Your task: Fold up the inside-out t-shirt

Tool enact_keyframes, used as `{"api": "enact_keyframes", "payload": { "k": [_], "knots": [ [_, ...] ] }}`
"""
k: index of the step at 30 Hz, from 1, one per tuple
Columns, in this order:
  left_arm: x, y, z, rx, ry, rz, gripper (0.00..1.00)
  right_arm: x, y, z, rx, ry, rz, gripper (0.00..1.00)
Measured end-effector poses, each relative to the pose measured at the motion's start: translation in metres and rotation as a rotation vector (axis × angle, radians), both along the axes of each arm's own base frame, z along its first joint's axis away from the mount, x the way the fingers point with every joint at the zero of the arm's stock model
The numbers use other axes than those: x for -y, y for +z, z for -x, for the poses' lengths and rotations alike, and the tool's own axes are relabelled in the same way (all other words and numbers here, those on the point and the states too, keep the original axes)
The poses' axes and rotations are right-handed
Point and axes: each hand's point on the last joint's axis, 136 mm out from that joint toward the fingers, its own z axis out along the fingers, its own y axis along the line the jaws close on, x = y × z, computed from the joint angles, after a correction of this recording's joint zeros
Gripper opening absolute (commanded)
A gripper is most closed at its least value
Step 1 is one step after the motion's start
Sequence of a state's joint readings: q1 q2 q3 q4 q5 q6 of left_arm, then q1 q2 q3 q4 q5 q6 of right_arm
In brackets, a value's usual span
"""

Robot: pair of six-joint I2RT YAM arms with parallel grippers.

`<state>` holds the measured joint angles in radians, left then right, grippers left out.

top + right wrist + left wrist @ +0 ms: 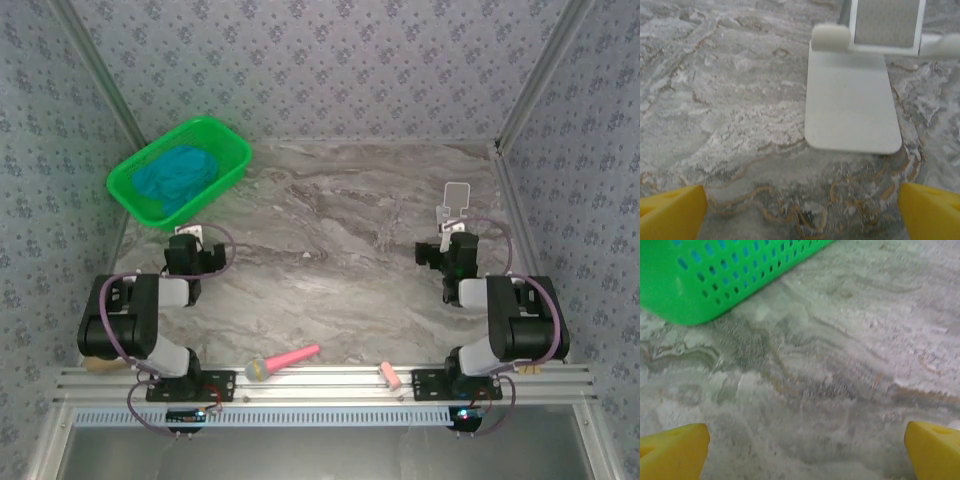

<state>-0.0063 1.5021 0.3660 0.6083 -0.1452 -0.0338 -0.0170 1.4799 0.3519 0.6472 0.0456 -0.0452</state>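
Top external view: the inside-out t-shirt [178, 172] is seen bunched up inside the green basket [215, 192], which is set on the desk [330, 260]. No fold has been made and the cloth has not yet been lifted out, so the task is judged to be at its very start.

The left gripper [190, 236] is held just on the near side of the basket, its fingers spread wide with nothing between them. In the left wrist view the basket's perforated wall is seen ahead, with bare desk below. The right gripper [446, 243] is held well to the right of the basket, likewise spread wide and empty, and is faced towards a white stand [452, 200].

Everything is left to be done: the shirt must be taken out of the basket, spread flat beside it, probably turned right side out, and folded.
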Motion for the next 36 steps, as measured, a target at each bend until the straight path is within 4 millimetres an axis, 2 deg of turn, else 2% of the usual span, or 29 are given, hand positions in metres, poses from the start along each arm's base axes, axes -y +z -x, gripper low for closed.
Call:
{"api": "enact_keyframes", "payload": {
  "k": [7, 14, 30, 32, 34, 36],
  "knots": [
    [0.007, 0.019, -0.017, 0.093, -0.043, 0.033, 1.0, 0.0, 0.01, -0.011, 0.054, 0.007, -0.007, 1.0],
    [0.011, 0.03, -0.023, 0.14, -0.067, 0.048, 1.0, 0.0, 0.018, -0.015, 0.087, 0.011, -0.012, 1.0],
    [0.011, 0.033, -0.028, 0.157, -0.079, 0.048, 1.0, 0.0, 0.026, -0.021, 0.116, 0.014, -0.017, 1.0],
    [0.016, 0.035, -0.028, 0.146, -0.095, 0.03, 1.0, 0.002, 0.028, -0.02, 0.118, -0.003, -0.011, 1.0],
    [0.029, 0.046, -0.024, 0.123, -0.125, 0.001, 1.0, 0.006, 0.04, -0.014, 0.128, -0.032, -0.009, 1.0],
    [0.055, 0.085, -0.023, 0.148, -0.189, -0.019, 1.0, 0.013, 0.073, -0.006, 0.193, -0.104, -0.04, 1.0]
  ]
}}
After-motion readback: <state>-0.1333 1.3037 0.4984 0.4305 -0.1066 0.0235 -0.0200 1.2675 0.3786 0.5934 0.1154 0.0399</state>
